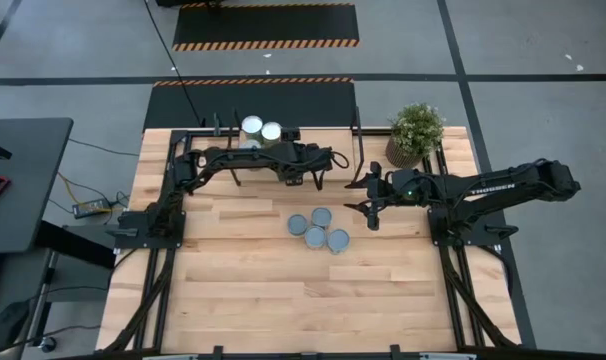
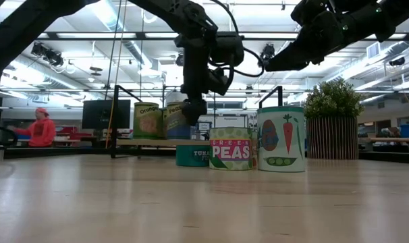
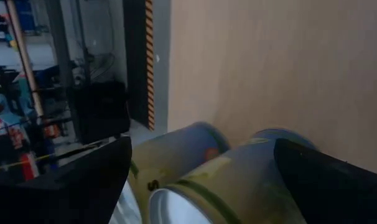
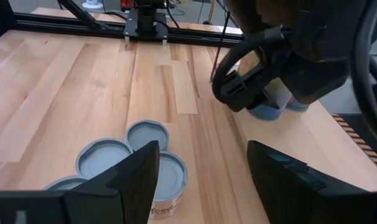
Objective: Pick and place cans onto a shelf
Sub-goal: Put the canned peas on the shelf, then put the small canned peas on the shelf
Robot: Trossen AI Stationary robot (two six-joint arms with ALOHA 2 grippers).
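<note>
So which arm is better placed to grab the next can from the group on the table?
Probably the right. The right gripper hangs open beside the four cans on the table, and its wrist view looks down on them at a slant. The left gripper is over at the shelf, near the cans there.

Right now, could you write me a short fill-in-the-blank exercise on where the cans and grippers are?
1. The cluster of cans on the table numbers ____.
2. The shelf holds at least ____ cans.
3. The potted plant stands nearest the ____ arm.
4. The right gripper has its fingers ____ above the cluster.

Missing: four; three; right; open
</note>
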